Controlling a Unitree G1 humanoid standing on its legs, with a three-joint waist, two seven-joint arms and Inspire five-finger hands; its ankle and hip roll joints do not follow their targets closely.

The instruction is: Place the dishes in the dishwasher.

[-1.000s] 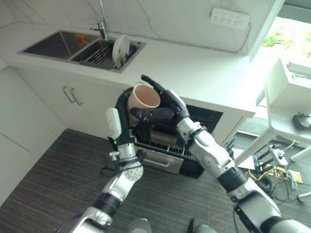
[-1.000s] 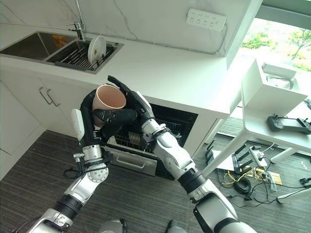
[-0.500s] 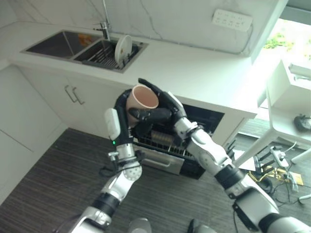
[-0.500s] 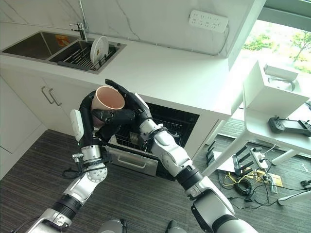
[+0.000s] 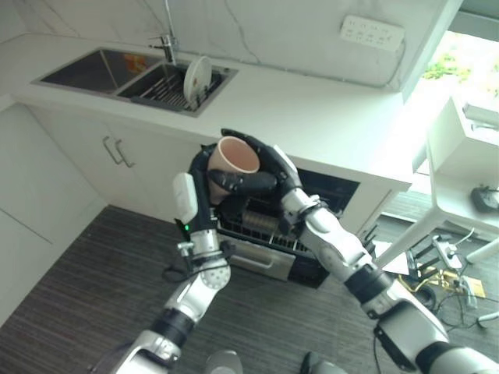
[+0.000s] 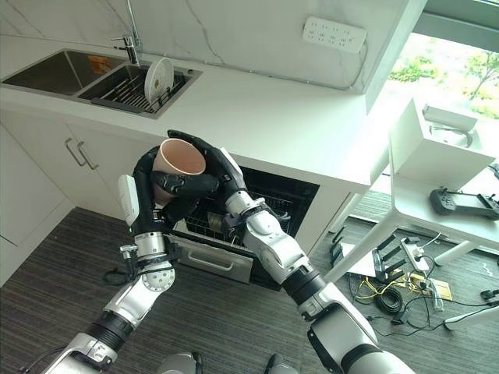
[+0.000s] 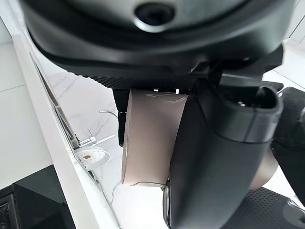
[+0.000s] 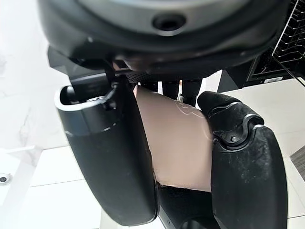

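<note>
Cup (image 5: 236,161) held above open dishwasher (image 5: 284,234), both hands clamped round it: left hand (image 5: 204,181), right hand (image 5: 261,167). Since a second ago, barely shifted. You've not started lowering; rack placement pending.

Lower body of the beige cup (image 5: 236,158) is hidden behind the curled fingers of the left hand (image 5: 204,178) and the right hand (image 5: 261,173), leaving only its rim, inside and part of its outer side exposed. The dishwasher rack (image 5: 261,226) is largely masked by both forearms; its contents are too dark to identify. The sink (image 5: 90,72) is wholly in view at the picture's upper left.
</note>
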